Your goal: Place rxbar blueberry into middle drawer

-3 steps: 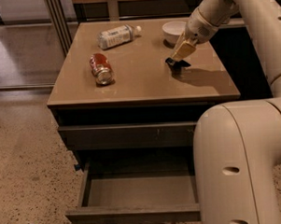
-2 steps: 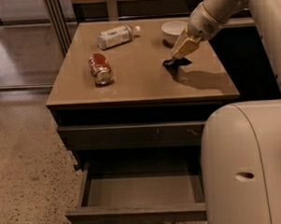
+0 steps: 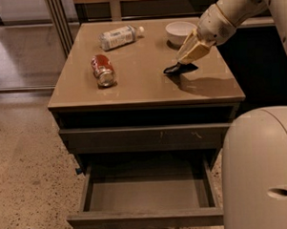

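Note:
The rxbar blueberry (image 3: 172, 70) is a small dark flat bar held in my gripper above the right part of the tabletop (image 3: 142, 85). My gripper (image 3: 183, 63) reaches down from the upper right, and its tip is right at the bar and partly covers it. The middle drawer (image 3: 145, 219) is pulled open at the bottom of the cabinet. Its smooth grey tray (image 3: 147, 192) has nothing in it. The bar is a little above the table, well above and behind the open drawer.
A red soda can (image 3: 103, 70) lies on its side at the table's left. A plastic bottle (image 3: 118, 37) lies at the back, beside a white bowl (image 3: 180, 31). A closed drawer front with pale scratches (image 3: 149, 137) sits above the open drawer. My pale robot body (image 3: 263, 173) fills the lower right.
The gripper has stayed at the dark bar above the right of the table. The view has not shifted. The drawer and the other objects have not moved.

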